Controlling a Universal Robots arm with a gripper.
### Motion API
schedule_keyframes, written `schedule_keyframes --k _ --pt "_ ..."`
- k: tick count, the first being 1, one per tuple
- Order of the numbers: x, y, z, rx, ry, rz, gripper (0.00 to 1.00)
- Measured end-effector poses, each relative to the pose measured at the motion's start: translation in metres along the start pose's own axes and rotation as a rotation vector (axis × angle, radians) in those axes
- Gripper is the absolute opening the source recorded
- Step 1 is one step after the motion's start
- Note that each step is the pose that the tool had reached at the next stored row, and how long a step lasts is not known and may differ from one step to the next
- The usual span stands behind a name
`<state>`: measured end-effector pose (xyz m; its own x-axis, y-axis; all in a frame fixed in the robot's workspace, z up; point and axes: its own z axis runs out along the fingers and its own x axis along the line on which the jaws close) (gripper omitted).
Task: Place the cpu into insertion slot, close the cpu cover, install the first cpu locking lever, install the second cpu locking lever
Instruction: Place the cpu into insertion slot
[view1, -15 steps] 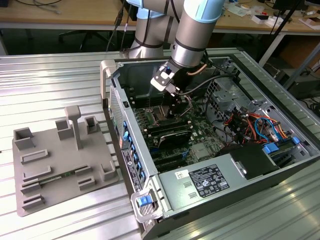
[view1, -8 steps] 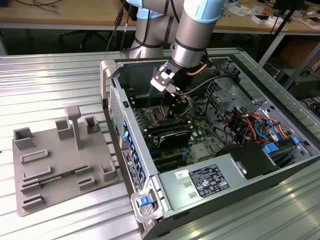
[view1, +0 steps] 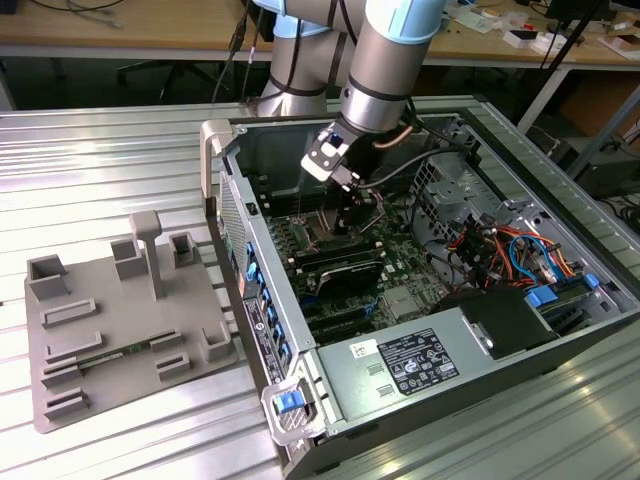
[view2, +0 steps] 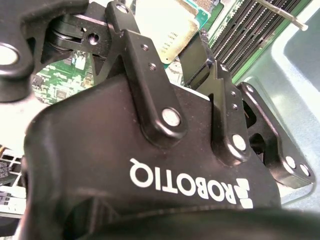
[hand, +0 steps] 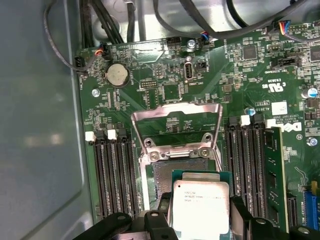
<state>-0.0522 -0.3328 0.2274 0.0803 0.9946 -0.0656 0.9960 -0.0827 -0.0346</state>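
Ribbed metal tabletop (view1: 120, 150), desks (view1: 120, 40) behind — one open computer case (view1: 230, 215); jaws clamp one cpu (hand: 200, 207) over the insertion slot (hand: 162, 177).

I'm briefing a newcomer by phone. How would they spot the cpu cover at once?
In the open computer case, find the green motherboard; between its two banks of long black memory slots sits the insertion slot. The cpu cover is the thin silver frame hinged open beside it, alone in having a large window showing green board.

print, not transcribed: gripper (view2: 162, 30) housing | power supply (view1: 405, 365) label | cpu (hand: 201, 207) face | circuit board (hand: 165, 65)
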Motion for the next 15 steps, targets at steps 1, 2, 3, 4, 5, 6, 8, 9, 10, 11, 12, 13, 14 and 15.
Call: schedule_keyframes --k 1,2,3,4,5,6,8,9,10,11,12,13,14,15 --pt "0.0006 0.0000 0.0000 -0.0004 -0.0002 -0.005 0.55" --pt "0.0018 -0.0001 0.0000 -0.0012 -0.0007 -0.019 0.55" --pt "0.0018 -0.0001 0.0000 -0.0017 -0.0010 -0.026 0.55" --pt "0.0019 -0.0001 0.0000 -0.0024 -0.0013 -0.036 0.55" --pt "0.0020 -0.0001 0.0001 -0.0036 -0.0018 -0.054 0.55" --pt "0.0019 -0.0001 0.0001 -0.0045 -0.0024 -0.069 0.55" --pt "0.0020 -0.0001 0.0001 -0.0063 -0.0033 -0.096 0.55" --pt "0.0020 -0.0001 0.0001 -0.0076 -0.0040 -0.116 0.55" --pt "0.0020 -0.0001 0.0002 -0.0087 -0.0046 -0.133 0.55" --pt "0.0020 -0.0002 0.0002 -0.0093 -0.0049 -0.142 0.55" --pt "0.0020 -0.0001 0.0003 -0.0101 -0.0053 -0.153 0.55" --pt "0.0020 -0.0001 0.0003 -0.0106 -0.0056 -0.162 0.55" --pt "0.0020 -0.0001 0.0004 -0.0116 -0.0060 -0.176 0.55" --pt "0.0020 -0.0001 0.0004 -0.0122 -0.0064 -0.186 0.55"
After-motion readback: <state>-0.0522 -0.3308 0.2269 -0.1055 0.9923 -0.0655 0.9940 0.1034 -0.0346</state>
